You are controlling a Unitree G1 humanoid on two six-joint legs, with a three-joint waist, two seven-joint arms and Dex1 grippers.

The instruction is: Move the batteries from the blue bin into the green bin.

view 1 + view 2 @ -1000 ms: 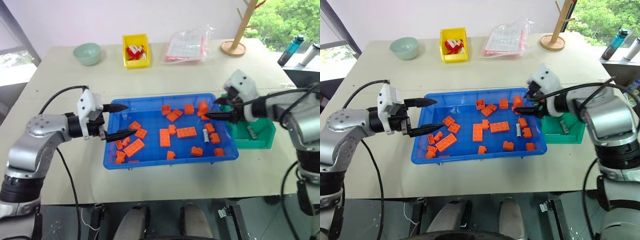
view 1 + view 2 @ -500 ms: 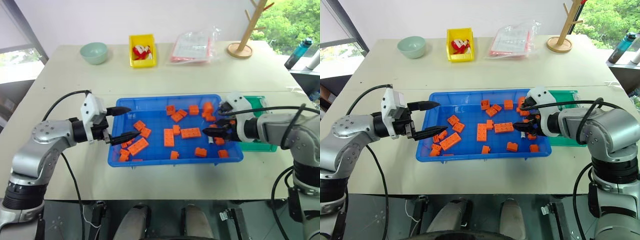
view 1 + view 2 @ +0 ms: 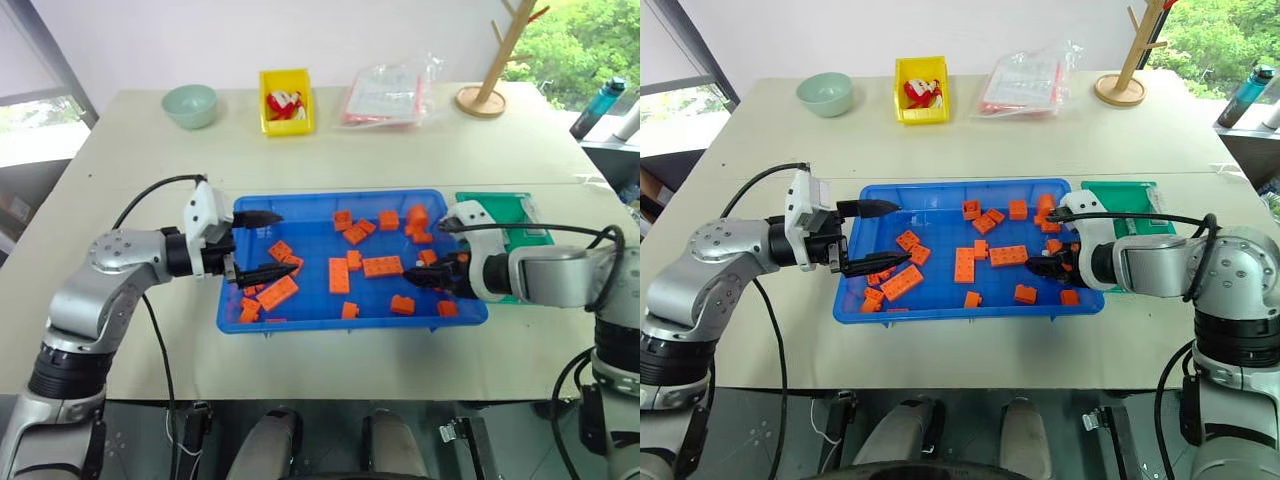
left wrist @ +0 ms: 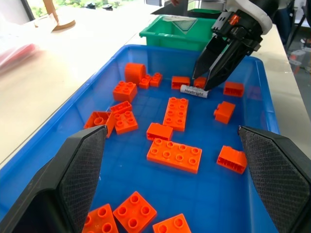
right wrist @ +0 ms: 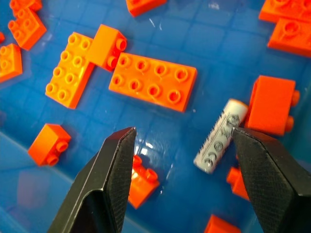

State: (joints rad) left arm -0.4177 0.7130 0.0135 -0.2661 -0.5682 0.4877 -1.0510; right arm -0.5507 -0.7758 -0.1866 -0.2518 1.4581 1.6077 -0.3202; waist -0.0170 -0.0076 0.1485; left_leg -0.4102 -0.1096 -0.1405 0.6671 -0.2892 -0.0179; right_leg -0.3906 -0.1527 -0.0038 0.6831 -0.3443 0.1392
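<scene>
the blue bin (image 3: 300, 318) sat at the middle of the pale surface (image 3: 130, 170), scattered with orange bricks (image 3: 381, 266). the green bin (image 3: 520, 220) stood touching or just beside its right end. one battery (image 5: 221, 137), a silver-grey cylinder, lay on the blue floor near the bin's right end, just beside an orange brick; whether they touched could not be told.

the right hand (image 5: 182, 182) was lowered into the right end of the blue bin, its black fingers (image 5: 109, 177) spread apart and holding nothing; the battery lay by the inner face of one finger, and contact could not be told. in the left wrist view the same hand (image 4: 201, 85) hung with its tips right at the battery (image 4: 194, 91).

the left hand (image 3: 275, 243) was held over the bin's left end, pointing right, fingers wide apart and empty.

along the far edge of the surface stood a pale green bowl (image 3: 189, 105), a small yellow bin (image 3: 285, 100), a clear plastic bag (image 3: 385, 92) and a wooden peg stand (image 3: 490, 70).
</scene>
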